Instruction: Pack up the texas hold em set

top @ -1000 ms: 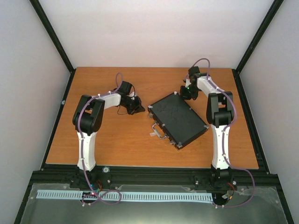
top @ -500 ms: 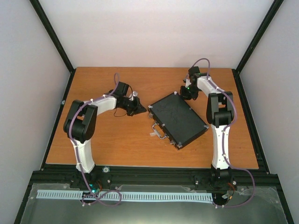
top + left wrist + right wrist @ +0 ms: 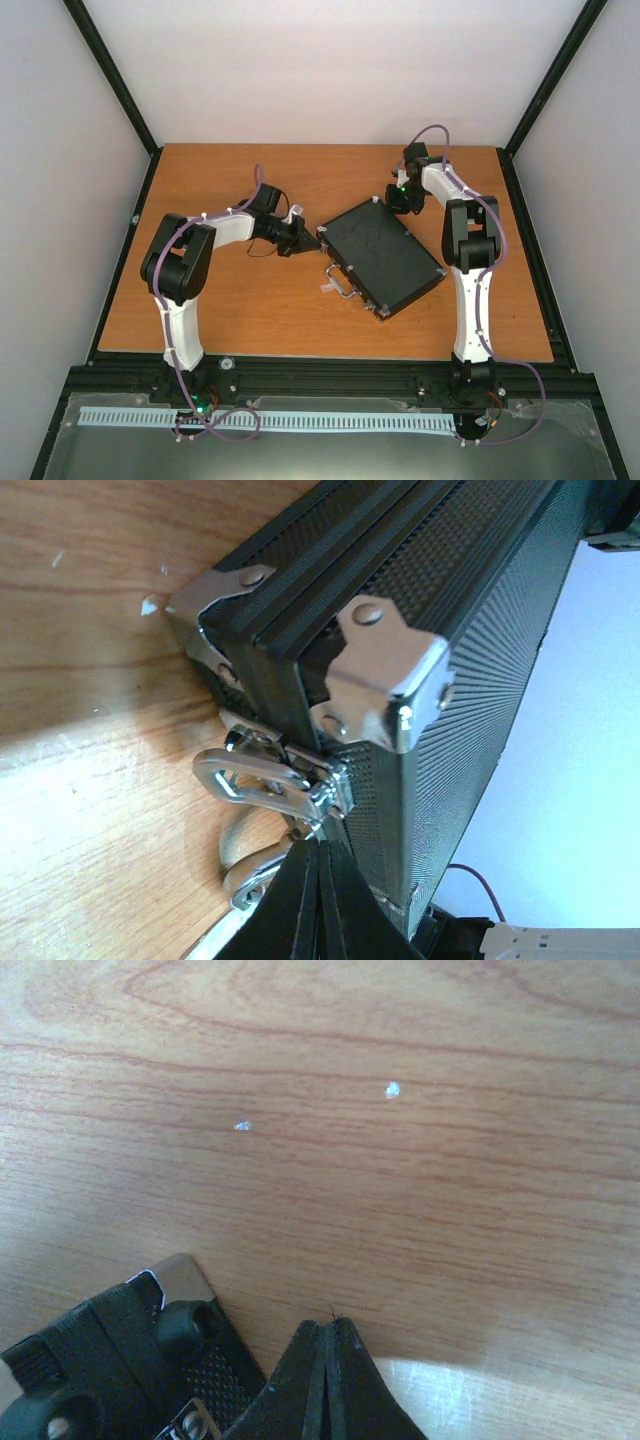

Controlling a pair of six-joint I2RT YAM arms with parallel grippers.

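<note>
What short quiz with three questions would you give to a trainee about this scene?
1. True or false: the black case lies closed on the wooden table.
2. Which part of the case is nearest to the left gripper? A: a silver latch on its edge. B: the middle of the top face. C: the opposite long edge.
3. In one word: how do the jaws of the left gripper and the right gripper stand?
Key: 1 true; 2 A; 3 shut.

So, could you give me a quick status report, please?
Left gripper shut, tips by the case latch. Right gripper shut, empty, by its far corner. Case closed, flat on table. Nothing blocking.
</note>
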